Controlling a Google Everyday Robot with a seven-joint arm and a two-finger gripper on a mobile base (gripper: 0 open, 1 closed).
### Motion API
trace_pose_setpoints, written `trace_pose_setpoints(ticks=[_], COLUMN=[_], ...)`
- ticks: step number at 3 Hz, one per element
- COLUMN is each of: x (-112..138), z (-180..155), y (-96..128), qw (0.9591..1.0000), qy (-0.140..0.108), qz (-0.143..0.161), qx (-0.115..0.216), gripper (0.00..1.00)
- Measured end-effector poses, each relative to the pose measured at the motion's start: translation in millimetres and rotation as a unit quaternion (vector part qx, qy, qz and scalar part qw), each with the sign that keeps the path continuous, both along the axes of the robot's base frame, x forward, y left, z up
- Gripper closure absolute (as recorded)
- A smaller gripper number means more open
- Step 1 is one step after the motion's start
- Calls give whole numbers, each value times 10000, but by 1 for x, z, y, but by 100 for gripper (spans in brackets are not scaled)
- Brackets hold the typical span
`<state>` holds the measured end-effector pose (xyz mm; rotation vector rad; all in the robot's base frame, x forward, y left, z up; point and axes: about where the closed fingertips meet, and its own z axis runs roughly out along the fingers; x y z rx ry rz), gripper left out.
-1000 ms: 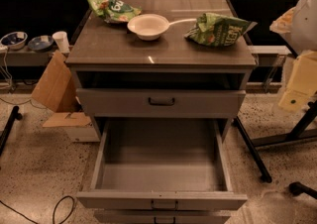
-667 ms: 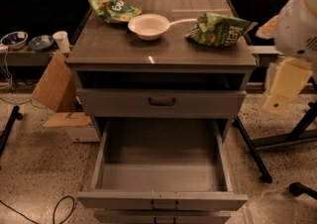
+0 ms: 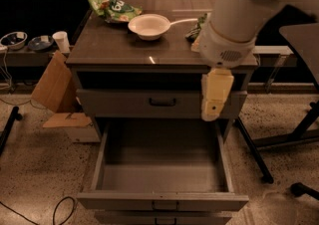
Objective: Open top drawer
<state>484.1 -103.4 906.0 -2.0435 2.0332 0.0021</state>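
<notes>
The top drawer is a wide, shallow grey front just under the cabinet top, with a dark curved bar handle at its centre. It looks pulled out a little. My gripper is a cream block hanging from the white arm, pointing down in front of the drawer's right end, to the right of the handle and apart from it. It holds nothing that I can see. Below, the deeper grey drawer is pulled out and empty.
On the cabinet top are a white bowl, a green chip bag and a second bag partly hidden by the arm. Cardboard leans at the left. A cup stands on a low shelf. Chair legs stand at the right.
The arm has swung in from the right edge to the front of the cabinet's right side, and the gripper now hangs before the top drawer. The view has not moved.
</notes>
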Motion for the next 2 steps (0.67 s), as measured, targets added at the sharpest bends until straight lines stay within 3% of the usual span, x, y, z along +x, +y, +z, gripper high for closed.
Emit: trace_pose_setpoints(ticks=[1, 2], x=[16, 30], z=[-27, -54], y=[54, 100], qw=[9951, 9879], qy=[276, 431], qz=[903, 1417], qx=[-284, -461], gripper=[0, 0])
